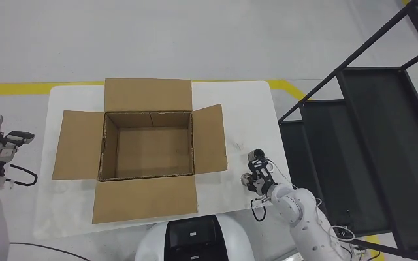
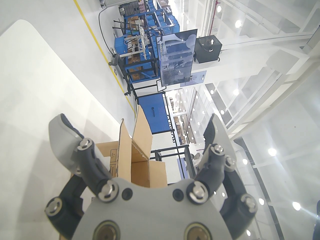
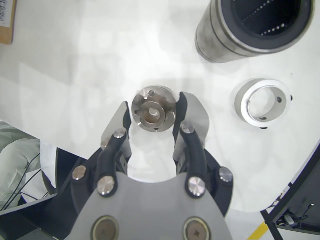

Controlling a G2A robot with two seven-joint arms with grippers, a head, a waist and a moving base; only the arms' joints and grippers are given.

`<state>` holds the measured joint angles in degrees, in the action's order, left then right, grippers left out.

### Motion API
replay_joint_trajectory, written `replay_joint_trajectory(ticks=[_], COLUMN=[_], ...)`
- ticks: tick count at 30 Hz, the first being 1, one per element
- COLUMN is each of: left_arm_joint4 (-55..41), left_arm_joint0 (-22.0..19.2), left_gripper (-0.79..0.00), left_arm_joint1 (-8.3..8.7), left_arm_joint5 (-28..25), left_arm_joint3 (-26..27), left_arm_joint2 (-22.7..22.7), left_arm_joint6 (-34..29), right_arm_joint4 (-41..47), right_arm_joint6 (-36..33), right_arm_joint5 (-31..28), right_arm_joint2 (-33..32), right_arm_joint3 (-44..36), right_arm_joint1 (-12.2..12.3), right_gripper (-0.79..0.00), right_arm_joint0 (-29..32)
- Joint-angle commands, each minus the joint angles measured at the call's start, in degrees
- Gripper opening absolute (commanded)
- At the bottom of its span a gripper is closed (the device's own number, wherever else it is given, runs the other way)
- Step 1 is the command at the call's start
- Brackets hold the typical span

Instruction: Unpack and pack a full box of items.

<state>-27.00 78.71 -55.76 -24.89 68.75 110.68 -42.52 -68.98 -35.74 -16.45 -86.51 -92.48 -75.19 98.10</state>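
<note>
We find the cardboard box (image 1: 153,153) (image 2: 140,151) mid-tabletop (image 1: 248,111), all four flaps folded out, its bare floor in view. Near the right edge, toward the front corner, the right gripper (image 1: 256,172) (image 3: 153,106) straddles a small steel flange (image 3: 153,112), jaws partly open, one pad at its rim, the other just clear. A linear bearing (image 3: 252,18) stands upright nearby, with an aluminium collar (image 3: 262,102) apart from it. The left gripper (image 1: 13,139) (image 2: 137,123) hangs off the left edge, spread wide, holding nothing.

The right gripper (image 3: 153,100) straddles, fingers parted, a flanged steel hub (image 3: 153,112) on the white table (image 3: 75,63). An aluminium collar (image 3: 240,108) lies near the hub, a linear bearing (image 3: 222,38) farther off.
</note>
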Motion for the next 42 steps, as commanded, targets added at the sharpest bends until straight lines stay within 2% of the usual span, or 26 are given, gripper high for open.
replay_joint_trajectory(ticks=[1,11,14,15,16,25,36,42], left_arm_joint4=[0.0,0.0,0.0,0.0,0.0,0.0,0.0,0.0], left_arm_joint0=[0.0,0.0,0.0,0.0,0.0,0.0,0.0,0.0], left_gripper=[0.0,0.0,0.0,0.0,0.0,0.0,0.0,0.0], left_arm_joint1=[0.0,0.0,0.0,0.0,0.0,0.0,0.0,0.0], left_arm_joint5=[0.0,0.0,0.0,0.0,0.0,0.0,0.0,0.0], left_arm_joint3=[0.0,0.0,0.0,0.0,0.0,0.0,0.0,0.0], left_arm_joint2=[0.0,0.0,0.0,0.0,0.0,0.0,0.0,0.0], left_arm_joint6=[0.0,0.0,0.0,0.0,0.0,0.0,0.0,0.0], right_arm_joint4=[-0.88,-4.25,-5.02,-5.18,-5.21,-4.74,4.46,4.69], right_arm_joint6=[-0.44,-1.09,-1.26,-1.22,-1.17,-1.66,-3.07,-3.2], right_arm_joint5=[0.74,2.87,3.36,3.51,3.61,3.66,-0.02,-0.48], right_arm_joint2=[0.38,2.0,2.58,2.68,2.77,1.65,-5.34,-4.07], right_arm_joint3=[0.2,0.24,0.19,0.17,0.17,-3.9,-16.95,-15.68], right_arm_joint1=[0.09,0.47,0.56,0.59,0.62,1.14,2.22,2.44], right_gripper=[-0.489,-0.486,-0.57,-0.708,-0.785,-0.785,-0.785,-0.785], right_arm_joint0=[-0.24,-1.0,-1.11,-1.14,-1.14,0.69,9.32,8.24])
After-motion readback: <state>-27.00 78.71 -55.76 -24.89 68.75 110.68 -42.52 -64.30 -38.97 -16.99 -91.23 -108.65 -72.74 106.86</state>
